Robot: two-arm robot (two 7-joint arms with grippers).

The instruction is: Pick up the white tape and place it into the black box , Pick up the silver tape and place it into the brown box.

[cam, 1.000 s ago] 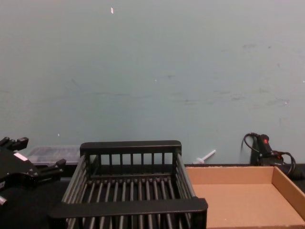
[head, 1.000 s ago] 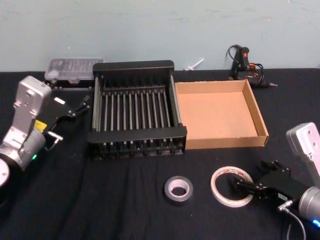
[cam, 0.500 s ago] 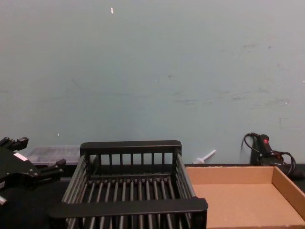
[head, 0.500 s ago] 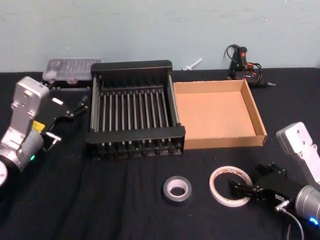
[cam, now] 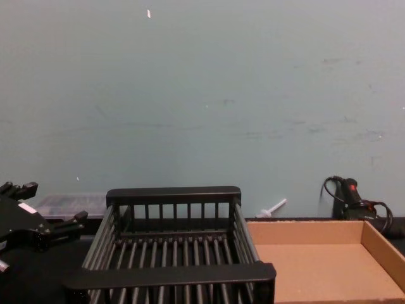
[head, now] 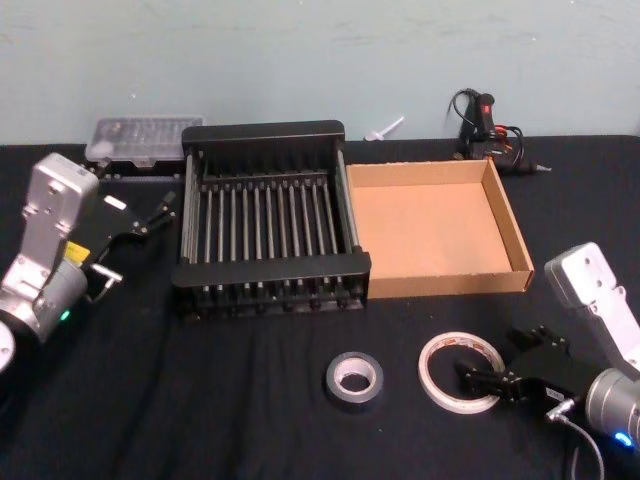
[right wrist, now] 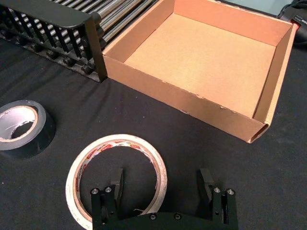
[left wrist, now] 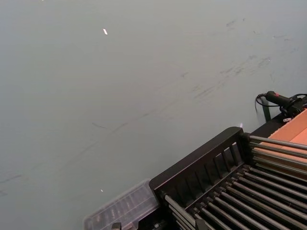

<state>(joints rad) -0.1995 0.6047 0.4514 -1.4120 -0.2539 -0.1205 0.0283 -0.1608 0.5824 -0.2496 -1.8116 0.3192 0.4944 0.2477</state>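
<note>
- I see the white tape (head: 461,372), a flat whitish-clear ring with red print on its face, lying on the black table (head: 200,400) at about 5 o'clock from the black box (head: 270,222).
- Its hole faces straight up, so the roll lies flat with no long axis to speak of.
- The silver tape (head: 354,380), dark grey with a pale core, also lies flat, just at 9 o'clock from the white roll and apart from it.
- The brown box (head: 432,228) sits touching the black box at its 3 o'clock side.
- My right gripper (right wrist: 162,182) is spread wide; one finger (right wrist: 117,183) sits inside the white roll's hole, the other outside its rim, gripping nothing.
- My left gripper (head: 150,215) hangs at 9 o'clock from the black box, fingers parted, empty.
</note>
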